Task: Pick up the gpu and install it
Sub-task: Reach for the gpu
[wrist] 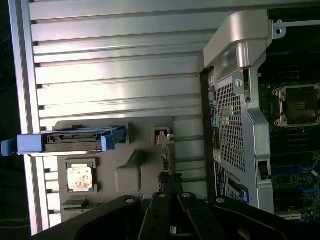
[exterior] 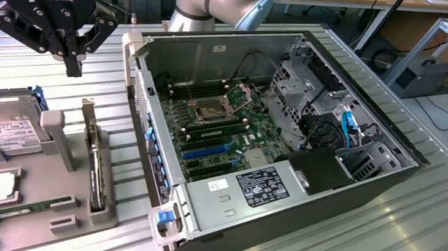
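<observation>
My gripper (exterior: 72, 68), fingers together and empty, hovers above the gpu (exterior: 95, 165), which stands on edge in a grey tray (exterior: 42, 176). This looks like the approach; grasping calls for parted fingers.

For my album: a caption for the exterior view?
Shut gripper hovers near the gpu, standing on edge in a grey tray beside the open computer case.

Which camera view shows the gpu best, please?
The exterior view: the gpu stands on edge in the grey holder, its long side and silvery end visible. In the wrist view it appears edge-on, as a thin strip.
</observation>
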You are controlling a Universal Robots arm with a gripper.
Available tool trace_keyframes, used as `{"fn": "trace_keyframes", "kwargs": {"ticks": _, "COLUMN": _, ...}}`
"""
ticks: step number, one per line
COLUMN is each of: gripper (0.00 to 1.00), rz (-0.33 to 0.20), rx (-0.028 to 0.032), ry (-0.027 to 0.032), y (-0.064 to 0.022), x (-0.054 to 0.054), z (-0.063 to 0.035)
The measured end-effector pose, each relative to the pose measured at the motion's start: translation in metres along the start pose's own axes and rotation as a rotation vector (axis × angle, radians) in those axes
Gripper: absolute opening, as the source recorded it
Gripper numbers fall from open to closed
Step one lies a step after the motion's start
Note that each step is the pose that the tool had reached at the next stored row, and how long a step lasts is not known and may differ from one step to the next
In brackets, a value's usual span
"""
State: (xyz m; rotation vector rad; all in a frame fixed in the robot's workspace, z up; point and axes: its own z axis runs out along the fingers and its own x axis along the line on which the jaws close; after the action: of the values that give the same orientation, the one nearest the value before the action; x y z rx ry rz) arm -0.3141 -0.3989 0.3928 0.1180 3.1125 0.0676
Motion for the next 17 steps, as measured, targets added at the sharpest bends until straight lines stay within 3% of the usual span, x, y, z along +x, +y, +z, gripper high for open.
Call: {"fn": "trace_keyframes", "kwargs": {"ticks": 17, "gripper": 0.11, "rz": 0.0, "rx": 0.0, "ry": 0.0, "y": -0.0004, "x": 0.0059, "z": -0.0002}}
